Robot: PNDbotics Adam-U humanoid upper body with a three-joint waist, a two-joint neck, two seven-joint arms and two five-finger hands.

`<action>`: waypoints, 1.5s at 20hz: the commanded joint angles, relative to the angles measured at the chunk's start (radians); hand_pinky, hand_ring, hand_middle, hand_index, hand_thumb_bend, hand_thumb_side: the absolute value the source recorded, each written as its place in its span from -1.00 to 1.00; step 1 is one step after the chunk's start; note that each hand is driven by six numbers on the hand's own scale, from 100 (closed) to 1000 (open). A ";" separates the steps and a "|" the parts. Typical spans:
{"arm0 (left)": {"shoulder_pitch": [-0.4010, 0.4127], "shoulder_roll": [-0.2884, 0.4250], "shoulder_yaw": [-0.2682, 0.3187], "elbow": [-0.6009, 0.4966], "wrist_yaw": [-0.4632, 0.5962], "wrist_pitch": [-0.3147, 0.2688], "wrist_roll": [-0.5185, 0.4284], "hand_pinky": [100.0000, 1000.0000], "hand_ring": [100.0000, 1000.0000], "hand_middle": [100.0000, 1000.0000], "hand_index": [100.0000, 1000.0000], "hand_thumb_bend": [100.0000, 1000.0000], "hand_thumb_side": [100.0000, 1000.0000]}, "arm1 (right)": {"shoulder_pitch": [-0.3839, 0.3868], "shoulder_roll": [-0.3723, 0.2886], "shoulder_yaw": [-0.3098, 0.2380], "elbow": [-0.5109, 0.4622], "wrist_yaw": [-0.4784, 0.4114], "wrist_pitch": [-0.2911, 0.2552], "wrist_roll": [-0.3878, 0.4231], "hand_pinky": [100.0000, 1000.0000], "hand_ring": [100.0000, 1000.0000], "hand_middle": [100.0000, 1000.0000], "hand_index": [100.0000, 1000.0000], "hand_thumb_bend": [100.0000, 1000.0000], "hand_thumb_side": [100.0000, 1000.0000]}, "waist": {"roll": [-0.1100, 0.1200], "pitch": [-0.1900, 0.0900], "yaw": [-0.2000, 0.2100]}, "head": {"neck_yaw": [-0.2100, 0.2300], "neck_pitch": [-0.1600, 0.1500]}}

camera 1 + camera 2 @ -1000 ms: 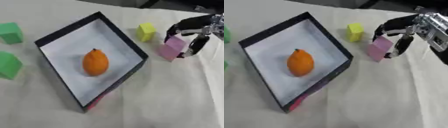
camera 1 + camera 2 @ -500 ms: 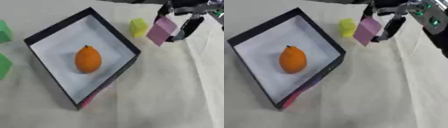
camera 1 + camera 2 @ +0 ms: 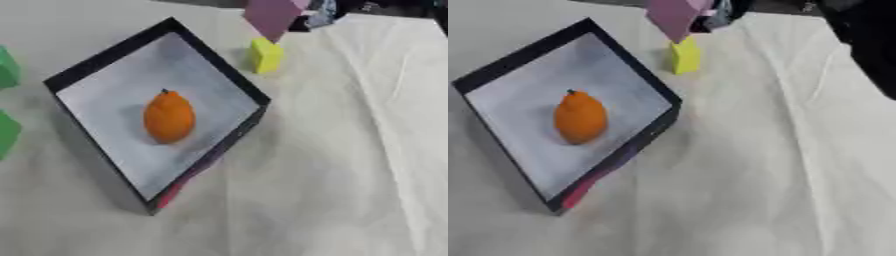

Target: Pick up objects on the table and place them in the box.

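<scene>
A black box (image 3: 214, 65) with a white floor sits on the table, and an orange fruit (image 3: 169, 116) lies inside it. My right hand (image 3: 320, 11) shows at the top edge, shut on a pink block (image 3: 271, 15) that hangs in the air above the yellow block (image 3: 266, 55). The yellow block stands on the cloth just outside the box's far right wall. The hand is mostly cut off by the view's top edge. My left hand does not show.
Two green blocks (image 3: 7, 70) (image 3: 7, 132) lie at the left edge, outside the box. White cloth (image 3: 350, 165) covers the table to the right and front of the box. My dark right arm (image 3: 872, 45) crosses the upper right corner.
My right hand has lifted the pink block off the table and carried it up and leftward, above the yellow block. The whole picture has also shifted, so the camera moved.
</scene>
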 commanded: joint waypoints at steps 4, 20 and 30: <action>-0.009 -0.001 0.029 -0.020 0.034 0.005 0.037 0.64 0.44 0.55 0.63 -0.92 0.75 | -0.086 0.137 0.041 0.071 0.082 -0.102 0.099 0.49 0.20 -0.11 0.09 -0.76 -0.44 | 0.022 -0.051 0.017 | -0.022 0.001; -0.064 0.024 0.111 -0.020 0.071 -0.073 0.159 0.64 0.44 0.55 0.62 -0.86 0.61 | -0.048 0.354 0.098 0.278 0.249 -0.156 0.016 0.51 0.27 0.02 0.27 -0.77 -0.54 | 0.010 -0.043 0.076 | -0.085 -0.006; -0.056 0.024 0.101 -0.020 0.067 -0.064 0.145 0.64 0.44 0.55 0.62 -0.88 0.59 | -0.033 0.374 0.103 0.338 0.348 -0.225 0.008 0.76 0.74 0.58 0.84 -0.21 -0.12 | 0.001 -0.043 0.086 | -0.083 -0.004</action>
